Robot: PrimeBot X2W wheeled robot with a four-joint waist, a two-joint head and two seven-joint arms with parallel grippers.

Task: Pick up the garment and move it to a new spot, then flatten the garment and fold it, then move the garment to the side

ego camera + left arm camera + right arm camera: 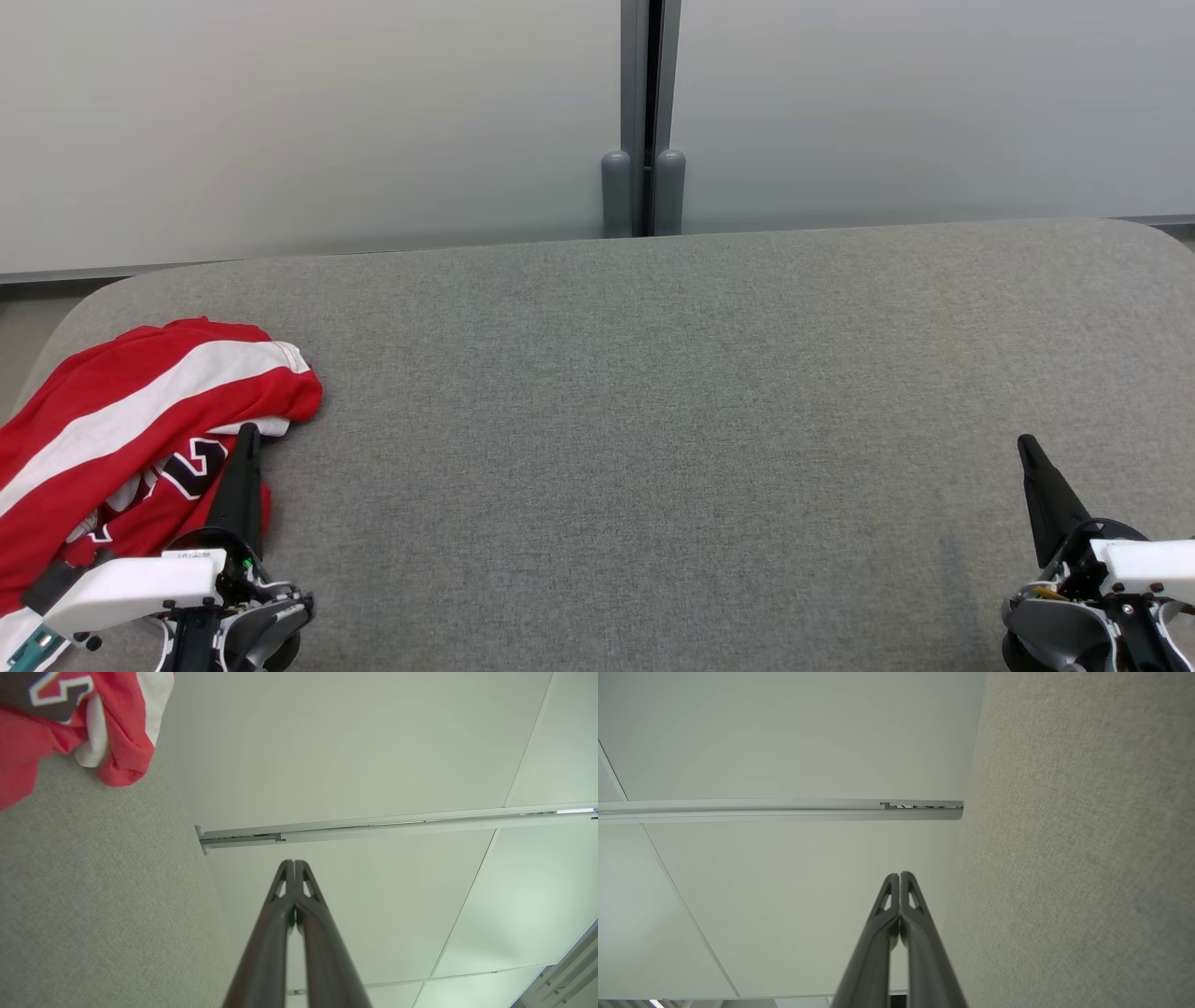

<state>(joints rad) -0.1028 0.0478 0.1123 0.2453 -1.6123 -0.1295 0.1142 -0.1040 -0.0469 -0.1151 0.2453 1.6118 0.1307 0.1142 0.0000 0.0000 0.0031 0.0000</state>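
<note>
Garment (140, 401) (red, numeral partly hidden) beside closed left pincer (248, 434); right pincer (1026, 442) closed, empty

Grey cloth tbl (653, 420), wall panels (280, 121) w/ post (644, 112)

The red and white garment (121, 411) is running off the head view's edge at 8 o'clock, so its full outline is escaping the frame. Its dark lettering (191, 467) is lying partly under folds and partly behind the left gripper (247, 437), and is proving unreadable. In the left wrist view the garment is being cropped at 11 o'clock. The left gripper's body is being cut off at 7 o'clock, and the right gripper (1027, 446) at 4 o'clock. The small label (194, 555) on the left wrist is showing too small to read.
</note>
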